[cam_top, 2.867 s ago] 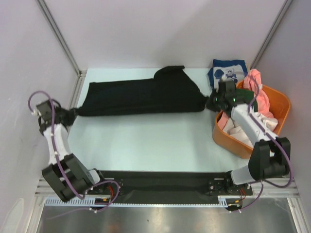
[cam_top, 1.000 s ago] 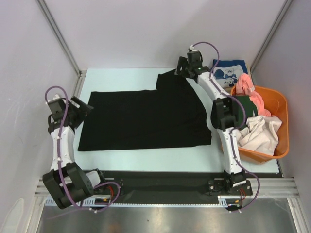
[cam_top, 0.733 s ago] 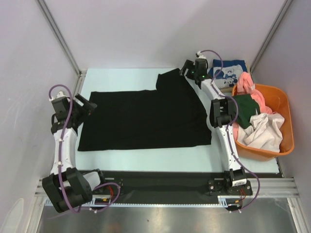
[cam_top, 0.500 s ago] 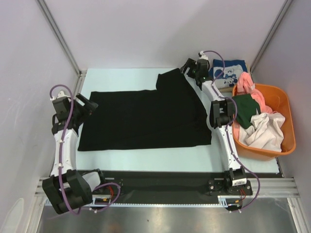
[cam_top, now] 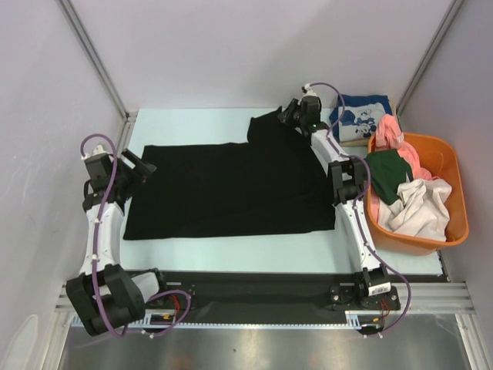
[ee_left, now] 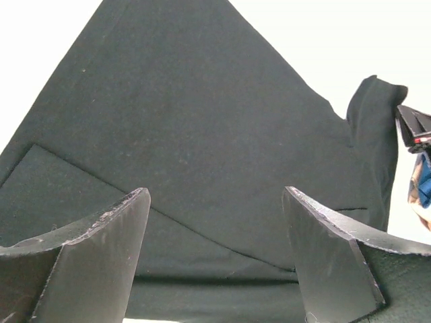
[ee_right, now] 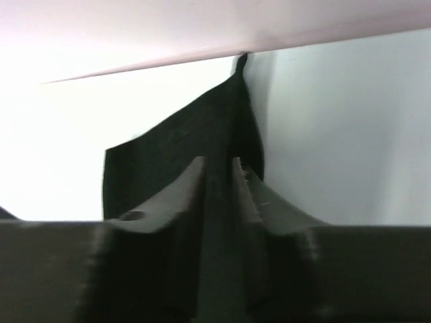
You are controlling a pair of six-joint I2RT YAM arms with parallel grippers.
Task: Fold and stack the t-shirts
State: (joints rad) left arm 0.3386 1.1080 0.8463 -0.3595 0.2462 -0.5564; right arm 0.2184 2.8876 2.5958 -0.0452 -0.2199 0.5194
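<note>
At far-right sleeve of left-to-right-lying black t-shirt, pinching cloth with right gripper, with left gripper agape beside left end.

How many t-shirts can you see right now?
5: black t-shirt spread on the table; navy t-shirt behind the orange basket; pink t-shirt, dark green t-shirt and off-white t-shirt piled in it. Others may be buried underneath.

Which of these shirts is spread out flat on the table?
The big black t-shirt; the navy one lies folded small, the rest are bunched in the orange basket.
</note>
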